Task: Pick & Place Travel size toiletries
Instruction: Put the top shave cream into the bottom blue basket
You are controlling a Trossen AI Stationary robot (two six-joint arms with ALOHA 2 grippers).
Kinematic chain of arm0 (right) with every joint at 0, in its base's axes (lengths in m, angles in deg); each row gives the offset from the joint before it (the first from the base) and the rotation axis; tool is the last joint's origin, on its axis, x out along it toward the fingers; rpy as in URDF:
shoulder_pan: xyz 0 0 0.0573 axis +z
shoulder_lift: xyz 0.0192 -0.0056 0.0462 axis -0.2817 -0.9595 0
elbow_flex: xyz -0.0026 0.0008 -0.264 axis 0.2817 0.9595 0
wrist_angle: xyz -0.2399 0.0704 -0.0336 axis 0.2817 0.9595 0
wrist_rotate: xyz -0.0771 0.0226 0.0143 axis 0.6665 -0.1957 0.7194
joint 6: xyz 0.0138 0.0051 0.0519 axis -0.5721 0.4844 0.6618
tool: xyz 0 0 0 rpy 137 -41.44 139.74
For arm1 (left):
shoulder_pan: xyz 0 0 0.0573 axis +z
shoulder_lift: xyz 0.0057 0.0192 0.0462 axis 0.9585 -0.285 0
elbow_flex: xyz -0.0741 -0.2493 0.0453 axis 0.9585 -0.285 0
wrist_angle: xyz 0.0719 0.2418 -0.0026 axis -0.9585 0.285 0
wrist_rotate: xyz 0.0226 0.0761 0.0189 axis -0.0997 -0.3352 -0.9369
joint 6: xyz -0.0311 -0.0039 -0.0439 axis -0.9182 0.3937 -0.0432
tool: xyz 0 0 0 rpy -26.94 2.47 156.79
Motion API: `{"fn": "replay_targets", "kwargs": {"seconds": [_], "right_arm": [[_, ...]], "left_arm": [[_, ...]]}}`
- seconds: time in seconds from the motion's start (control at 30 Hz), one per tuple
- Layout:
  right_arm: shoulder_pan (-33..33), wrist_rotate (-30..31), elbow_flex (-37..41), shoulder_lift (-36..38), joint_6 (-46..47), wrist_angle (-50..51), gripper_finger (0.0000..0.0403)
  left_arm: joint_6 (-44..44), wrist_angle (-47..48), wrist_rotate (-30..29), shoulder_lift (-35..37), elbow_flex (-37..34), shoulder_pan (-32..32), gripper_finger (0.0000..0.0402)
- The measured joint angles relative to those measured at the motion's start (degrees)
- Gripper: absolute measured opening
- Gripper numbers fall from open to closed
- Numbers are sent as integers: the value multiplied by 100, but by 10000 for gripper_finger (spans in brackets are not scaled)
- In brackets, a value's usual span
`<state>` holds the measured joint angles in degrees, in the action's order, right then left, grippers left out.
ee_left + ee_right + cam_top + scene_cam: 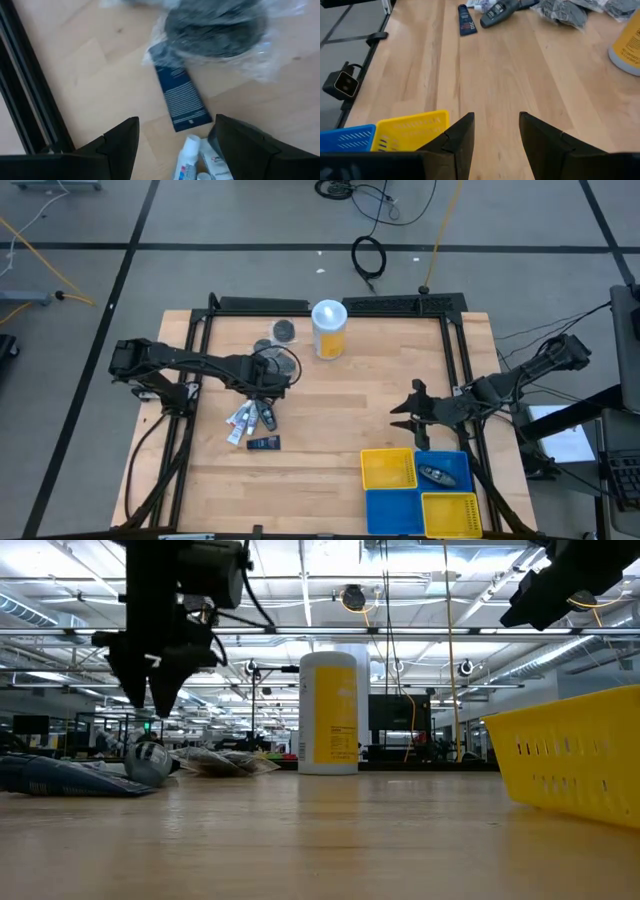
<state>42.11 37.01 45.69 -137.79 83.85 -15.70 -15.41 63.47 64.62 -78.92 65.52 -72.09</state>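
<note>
Two dark fingers (120,145) of the left gripper (172,150) are framing the wrist view, jaws standing wide apart and gripping nothing. Between and just beyond them a dark blue sachet (180,97) is lying flat on the counter (90,65), with the white tubes (192,160) showing just beside it and a grey round packet in clear wrap (217,27) touching its far end.

From above, the left gripper (262,387) is hanging over the cluster of toiletries on the counter's left half; another dark blue sachet (264,443) is lying a little apart from the tubes, and a grey round packet in clear wrap is sitting near the yellow-and-white canister (329,329).

On the right side, the right gripper (410,412) is waiting above bare wood, jaws open and empty, near the yellow and blue bins (388,470). One dark item (435,474) is already lying in the blue compartment.
</note>
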Motion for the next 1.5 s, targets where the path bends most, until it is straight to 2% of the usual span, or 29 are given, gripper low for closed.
{"fn": "replay_targets", "kwargs": {"seconds": [0.17, 0.37, 0.7, 1.0, 1.5], "right_arm": [[-34, 2, 0, -96, -143, -118, 146], [-34, 2, 0, -122, -167, -137, 146], [-34, 4, 0, -122, -295, -134, 142], [-34, 7, 0, -120, -429, -133, 141], [-34, 9, 0, -120, -427, -132, 141]], "left_arm": [[230, -534, 89, 0, -333, 311, 255], [720, -1467, 516, 0, -720, 709, 255], [662, -1803, 543, 0, -1163, 1060, 255], [732, -2677, 674, 0, -1584, 1202, 255], [707, -2780, 599, 0, -1600, 1345, 255]]}}
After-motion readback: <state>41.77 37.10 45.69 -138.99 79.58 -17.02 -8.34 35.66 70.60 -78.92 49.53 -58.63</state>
